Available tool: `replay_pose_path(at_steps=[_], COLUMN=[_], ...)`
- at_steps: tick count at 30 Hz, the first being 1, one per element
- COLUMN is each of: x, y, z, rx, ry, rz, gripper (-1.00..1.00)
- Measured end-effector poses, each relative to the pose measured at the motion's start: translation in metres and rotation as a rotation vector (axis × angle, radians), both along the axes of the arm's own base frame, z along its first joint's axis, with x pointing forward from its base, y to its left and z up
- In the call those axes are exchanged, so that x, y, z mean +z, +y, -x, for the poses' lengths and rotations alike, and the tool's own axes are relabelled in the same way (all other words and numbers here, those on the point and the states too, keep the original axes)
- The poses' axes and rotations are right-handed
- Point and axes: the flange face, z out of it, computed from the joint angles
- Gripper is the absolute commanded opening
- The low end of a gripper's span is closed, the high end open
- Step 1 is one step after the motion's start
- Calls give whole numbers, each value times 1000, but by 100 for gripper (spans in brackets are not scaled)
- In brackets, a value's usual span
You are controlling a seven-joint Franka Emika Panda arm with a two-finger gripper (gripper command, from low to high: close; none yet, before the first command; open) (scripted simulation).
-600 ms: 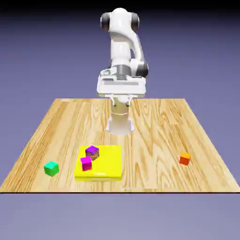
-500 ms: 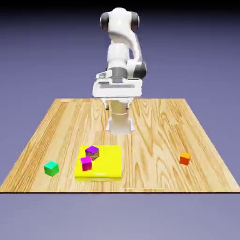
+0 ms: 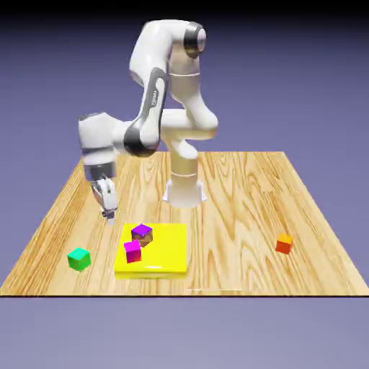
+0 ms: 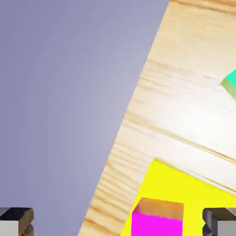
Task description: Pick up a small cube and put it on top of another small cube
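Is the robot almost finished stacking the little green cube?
Not yet. Nothing is stacked: the green cube sits alone on the table, apart from the orange cube. The gripper is open and empty, hanging above the table near the yellow block. Grabbing, lifting and stacking are all left.

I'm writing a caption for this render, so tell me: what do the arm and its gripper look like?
The arm is glossy white, built of rounded segments with dark grey bands at the joints and a small dark marking on one link. It ends in a boxy white hand carrying the gripper, whose two slim fingers are pale. In the hand view the fingertips appear as small grey blocks. No cables show.
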Motion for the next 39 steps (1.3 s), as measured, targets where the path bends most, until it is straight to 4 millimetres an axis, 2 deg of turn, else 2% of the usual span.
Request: replay_pose_path(at_steps=[4,10,11,14,15,17,21,28,35,38,39], x=[-42,-101,-101,-152,-167,-167,-100,-52,-5,9,9], y=[-51,-122,-122,-109,-105,-105,-120,-38,44,70,70], z=[16,52,52,44,43,43,52,49,62,77,77], rx=[-258,-629,-629,-628,-629,-629,-626,-452,-255,-193,-193], ry=[93,206,206,206,206,206,204,218,247,265,265], rz=[-136,-318,-318,-317,-318,-318,-320,-376,-317,-262,-262], gripper=[0,0,0,0,-100,-100,-100,-100,-100,-100,-100])
